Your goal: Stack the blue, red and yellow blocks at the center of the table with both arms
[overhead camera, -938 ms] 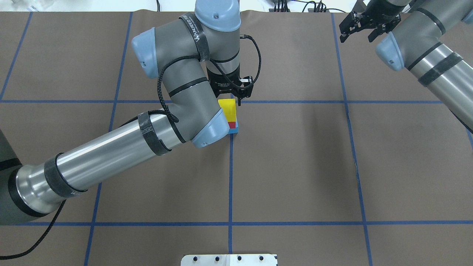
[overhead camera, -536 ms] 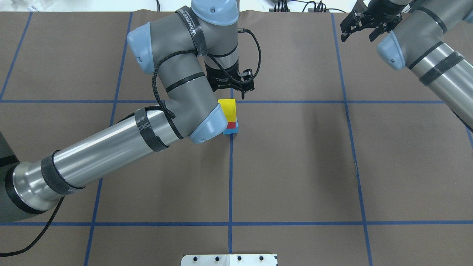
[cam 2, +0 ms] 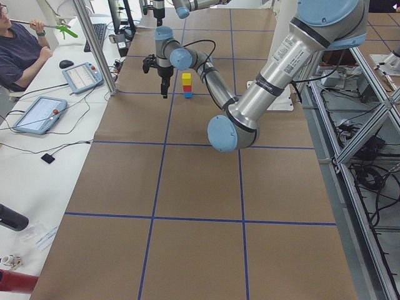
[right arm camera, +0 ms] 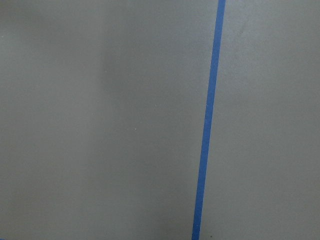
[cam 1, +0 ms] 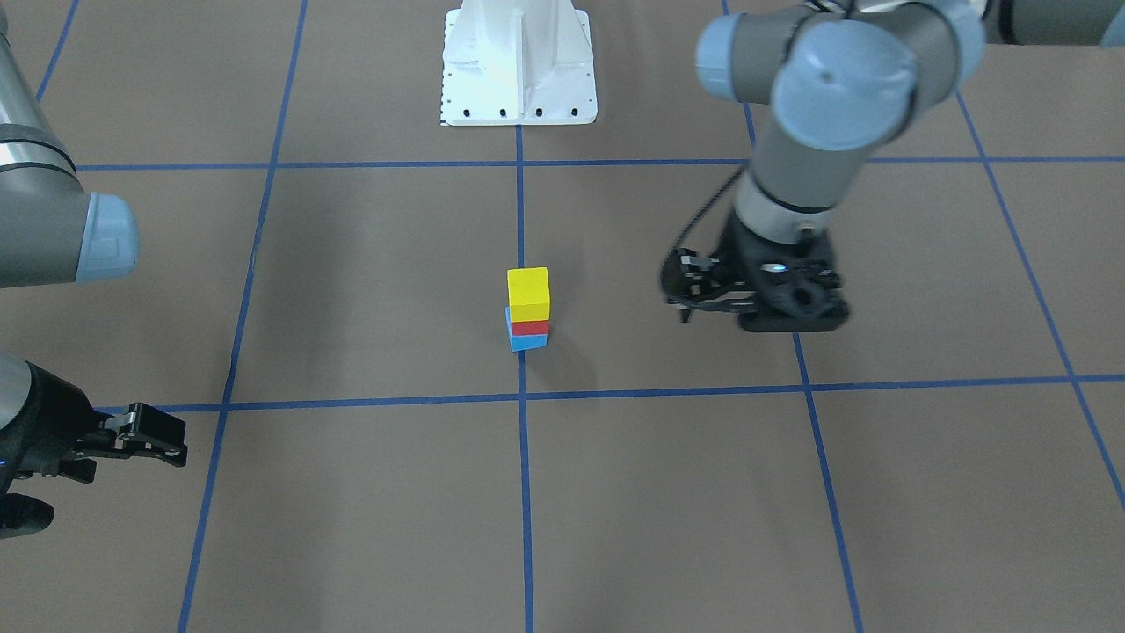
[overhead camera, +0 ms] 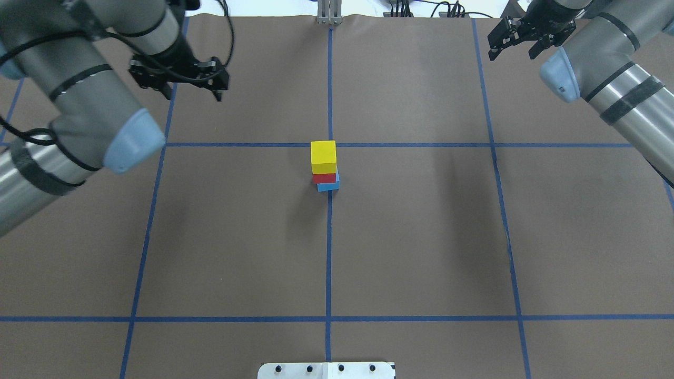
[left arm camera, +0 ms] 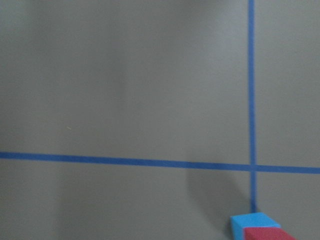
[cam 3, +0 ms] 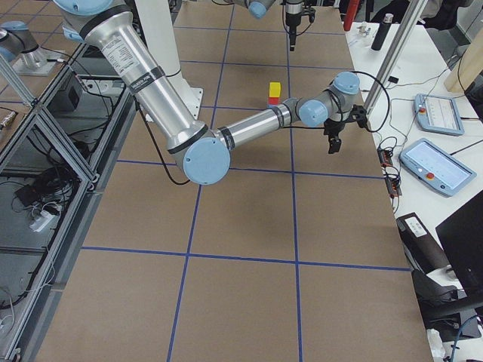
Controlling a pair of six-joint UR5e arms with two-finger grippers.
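Note:
A stack stands free at the table's centre: yellow block [overhead camera: 323,154] on red block [overhead camera: 324,178] on blue block [overhead camera: 333,186]. It also shows in the front view, with the yellow block [cam 1: 528,293] on top. My left gripper [overhead camera: 195,93] is open and empty at the far left, well away from the stack; it shows in the front view [cam 1: 683,290] too. My right gripper [overhead camera: 512,48] is open and empty at the far right corner, and at the lower left of the front view [cam 1: 165,438]. The left wrist view catches only the blue block [left arm camera: 249,225] and the red block [left arm camera: 270,234].
Blue tape lines [overhead camera: 329,252] divide the brown table cover into squares. The white robot base plate [overhead camera: 326,370] sits at the near edge. An operators' bench with tablets [cam 2: 39,112] runs along the far side.
My left arm has pulled away from the stack, up and to the far left. The three-block stack stays standing, uncovered. The right arm has hardly moved.

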